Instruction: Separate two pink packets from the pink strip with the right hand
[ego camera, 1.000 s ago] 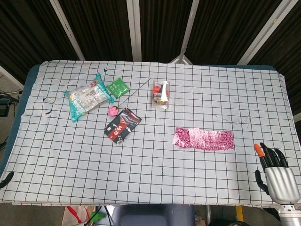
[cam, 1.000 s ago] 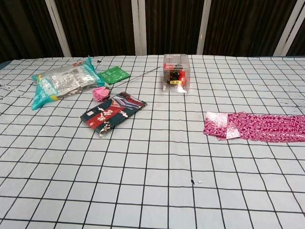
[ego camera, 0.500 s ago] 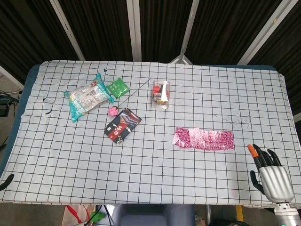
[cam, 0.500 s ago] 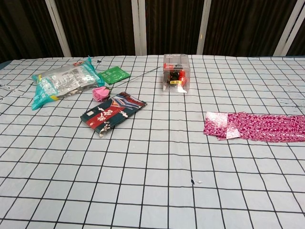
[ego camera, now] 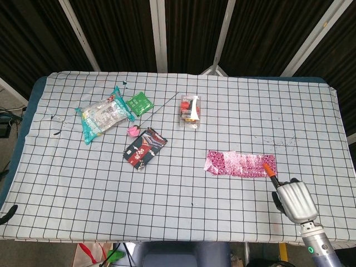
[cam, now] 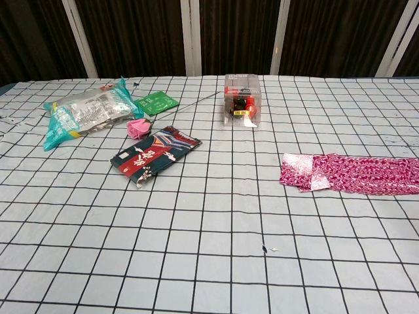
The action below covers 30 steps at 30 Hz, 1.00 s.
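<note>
The pink strip (ego camera: pixel 241 164) lies flat on the checked cloth right of centre, its left end folded over; in the chest view the pink strip (cam: pixel 353 174) runs off toward the right edge. My right hand (ego camera: pixel 293 200) hovers just below and right of the strip's right end, holding nothing. Its orange fingertip (ego camera: pixel 269 169) reaches the strip's lower right corner; the other fingers are hidden behind the palm. The chest view does not show this hand. Only a dark sliver of my left hand (ego camera: pixel 6 214) shows at the lower left edge.
A clear box (ego camera: pixel 189 109) with red items stands at mid-table. To its left lie a dark red packet (ego camera: pixel 145 147), a small pink object (ego camera: pixel 133 130), a green packet (ego camera: pixel 139 103) and a teal-and-silver bag (ego camera: pixel 103 115). The table's front edge is just behind my right hand.
My right hand has moved left and slightly down from the table's right front corner to the strip's right end, and its spread fingers have turned out of sight. The strip has not moved.
</note>
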Each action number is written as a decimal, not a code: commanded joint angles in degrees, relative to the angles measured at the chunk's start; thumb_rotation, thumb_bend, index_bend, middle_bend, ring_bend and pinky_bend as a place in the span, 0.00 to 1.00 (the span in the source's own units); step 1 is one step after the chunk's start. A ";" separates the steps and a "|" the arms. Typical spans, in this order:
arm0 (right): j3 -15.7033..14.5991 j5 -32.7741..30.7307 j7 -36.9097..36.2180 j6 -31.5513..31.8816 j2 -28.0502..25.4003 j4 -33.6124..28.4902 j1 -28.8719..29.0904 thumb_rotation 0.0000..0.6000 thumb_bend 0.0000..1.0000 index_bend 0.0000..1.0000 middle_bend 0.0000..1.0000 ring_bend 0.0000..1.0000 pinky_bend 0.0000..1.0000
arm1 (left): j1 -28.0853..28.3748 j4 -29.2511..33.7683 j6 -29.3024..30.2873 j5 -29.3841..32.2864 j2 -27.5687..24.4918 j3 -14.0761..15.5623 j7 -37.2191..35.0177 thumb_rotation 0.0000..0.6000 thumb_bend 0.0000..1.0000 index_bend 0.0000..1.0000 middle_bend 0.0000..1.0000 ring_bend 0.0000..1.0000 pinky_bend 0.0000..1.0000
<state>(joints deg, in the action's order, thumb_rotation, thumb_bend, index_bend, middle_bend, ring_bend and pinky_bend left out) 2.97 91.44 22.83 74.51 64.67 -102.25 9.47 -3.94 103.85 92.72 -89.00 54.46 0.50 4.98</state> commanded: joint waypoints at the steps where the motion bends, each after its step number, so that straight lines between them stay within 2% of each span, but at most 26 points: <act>1: 1.88 -3.95 5.63 -5.33 1.67 -1.66 3.68 1.00 0.61 0.01 0.74 0.79 0.60 | -0.03 -0.02 0.08 0.06 -0.03 -0.06 -0.05 1.00 0.35 0.16 0.00 0.00 0.09; 4: 2.46 -6.63 9.28 -8.38 3.12 -2.01 5.58 1.00 0.72 0.02 0.80 0.83 0.62 | 0.00 -0.06 0.05 0.27 -0.01 -0.17 -0.04 1.00 0.35 0.16 0.00 0.00 0.09; 7: 2.82 -9.12 12.30 -10.52 4.70 -1.99 6.98 1.00 0.78 0.03 0.82 0.85 0.64 | 0.11 -0.07 -0.18 0.47 0.03 -0.24 0.12 1.00 0.35 0.16 0.00 0.00 0.09; 20: 4.42 -23.43 26.11 -17.84 14.08 -0.92 14.28 1.00 0.78 0.03 0.82 0.85 0.64 | 0.71 -0.15 -1.29 1.92 0.30 -0.80 1.03 1.00 0.35 0.16 0.00 0.00 0.09; 30: 5.48 -34.54 34.70 -18.49 19.43 1.03 19.97 1.00 0.78 0.03 0.82 0.85 0.64 | 1.84 -0.47 -3.23 3.35 0.66 -1.36 1.76 1.00 0.35 0.16 0.00 0.00 0.09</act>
<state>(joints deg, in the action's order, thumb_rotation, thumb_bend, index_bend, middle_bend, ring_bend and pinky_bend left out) 8.19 58.97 55.90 56.02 82.91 -101.86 28.10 -2.18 103.40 89.59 -85.74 55.09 -0.82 6.66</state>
